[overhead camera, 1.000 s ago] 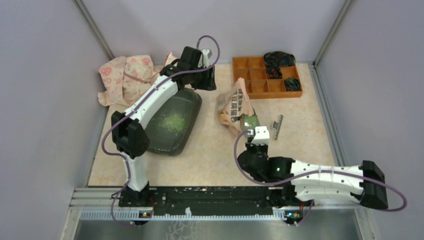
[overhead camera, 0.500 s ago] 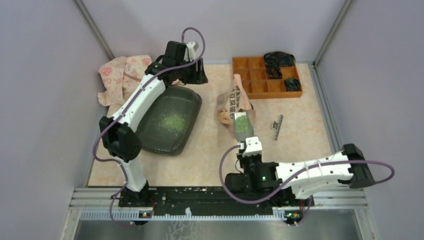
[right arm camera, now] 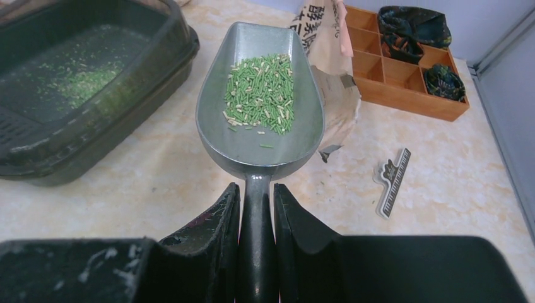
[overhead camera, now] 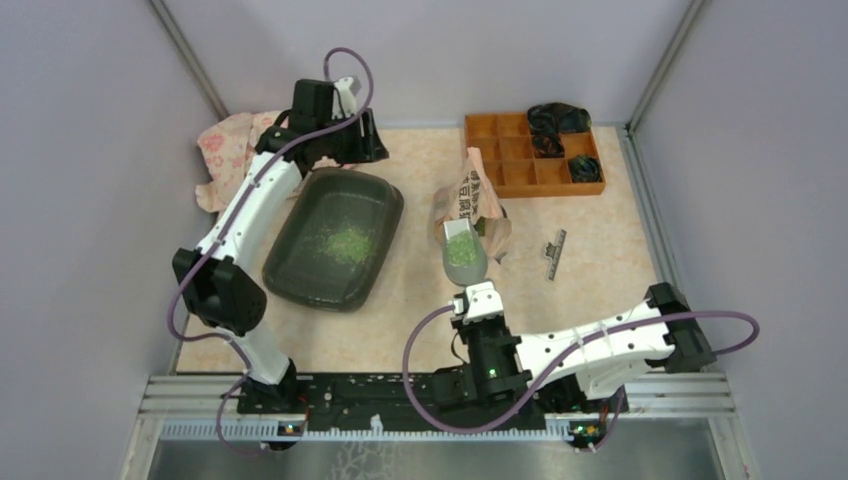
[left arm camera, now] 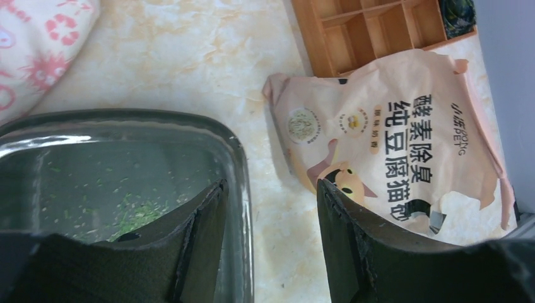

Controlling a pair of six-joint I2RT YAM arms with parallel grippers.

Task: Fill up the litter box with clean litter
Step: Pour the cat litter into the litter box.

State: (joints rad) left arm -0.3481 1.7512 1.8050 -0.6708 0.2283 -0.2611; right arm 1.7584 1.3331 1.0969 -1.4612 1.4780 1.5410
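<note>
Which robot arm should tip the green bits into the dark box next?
Probably the right arm. The right gripper is shut on the scoop, which carries green litter beside the litter box. The left gripper is open, holding nothing, at the box's rim.

We're looking down on the bench (overhead camera: pixel 420 310), a peach-and-cream marbled top under soft, even light. Plain lavender-grey walls box the bench in: the back wall (overhead camera: pixel 450 50) behind it, the left wall (overhead camera: pixel 80 200) and right wall (overhead camera: pixel 770 180) along its sides. A slanting metal post (overhead camera: pixel 190 60) stands at its far-left corner and a second post (overhead camera: pixel 660 65) at its far-right. Along the bench's near edge runs a metal rail (overhead camera: pixel 190 397), and just below that lies a dull grey metal sheet (overhead camera: pixel 400 455) with a faint sheen.
</note>
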